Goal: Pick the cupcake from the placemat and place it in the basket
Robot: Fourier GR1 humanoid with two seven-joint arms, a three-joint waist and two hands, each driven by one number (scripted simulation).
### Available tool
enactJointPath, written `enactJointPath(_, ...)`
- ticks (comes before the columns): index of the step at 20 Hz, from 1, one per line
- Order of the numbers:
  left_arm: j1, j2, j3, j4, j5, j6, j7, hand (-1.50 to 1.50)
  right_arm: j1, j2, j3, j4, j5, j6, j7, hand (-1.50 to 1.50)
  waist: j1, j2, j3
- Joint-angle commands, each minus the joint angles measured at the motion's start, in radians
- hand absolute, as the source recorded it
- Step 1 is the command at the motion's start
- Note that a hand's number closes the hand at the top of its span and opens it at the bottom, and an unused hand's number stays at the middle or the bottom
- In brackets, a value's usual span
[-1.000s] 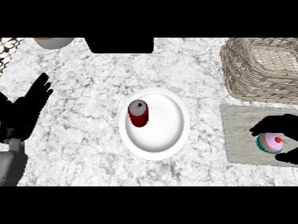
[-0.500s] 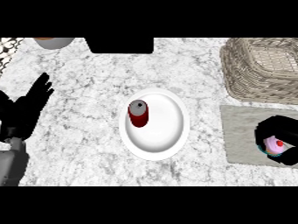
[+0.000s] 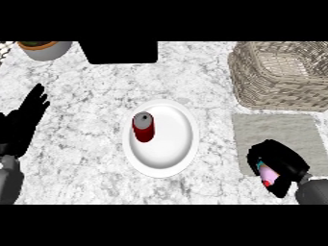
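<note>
Fingers (image 3: 288, 161) of the right hand (image 3: 278, 166) are curled round the cupcake (image 3: 267, 174), of which only a sliver of pink frosting and teal wrapper is seen beneath the black palm. Since a second ago the hand has been closed over the cupcake and drawn toward the lower edge of the placemat, so that it is now shown at the mat's near left corner, partly over the bare marble. From this it is judged that the grasp has been made and the lift begun; the carry to the basket remains to be done.

The marbled surface (image 3: 88, 86) is taken first, as the largest thing in view. At its far right the wicker basket (image 3: 287, 72) is found, open at the top, with nothing seen inside. Just before it the grey placemat (image 3: 280, 134) is laid flat, close to the basket but not touching it. At the middle a white plate (image 3: 173, 144) is set, and on it a red can (image 3: 144, 127) is stood upright. A potted plant (image 3: 44, 48) is seen at the far left edge.

The left hand (image 3: 14, 122) is rested at the view's left, fingers spread and pointed up, nothing held.

For the next move, a raise clear of the basket's near wall is judged necessary.
</note>
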Motion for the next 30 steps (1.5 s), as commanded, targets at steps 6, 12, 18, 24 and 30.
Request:
enactJointPath(6,0.036,0.002,0.01,-0.009,0.003,-0.007,-0.019,0.0,0.205,0.28,0.003,-0.329,-0.19,0.032,0.185,1.5,-0.009,0.016,0.031)
enactJointPath(12,0.04,-0.014,0.0,-0.019,-0.005,0.004,-0.016,0.0,0.378,0.315,0.023,-0.799,-0.229,-0.023,0.338,1.5,-0.005,0.018,0.032)
enactJointPath(18,0.022,-0.025,-0.025,-0.033,-0.025,0.006,0.0,0.0,0.47,0.293,0.005,-1.242,-0.191,0.026,0.677,1.5,0.022,0.027,0.033)
enactJointPath(24,-0.014,-0.047,-0.038,-0.013,-0.044,0.009,-0.036,0.0,0.179,0.304,-0.14,-1.407,-0.233,0.175,1.075,1.5,0.055,0.036,0.033)
enactJointPath(30,-0.016,-0.049,-0.031,0.046,-0.045,-0.029,-0.074,0.0,-0.151,0.345,-0.276,-1.222,-0.257,0.182,1.221,1.5,0.059,0.036,0.034)
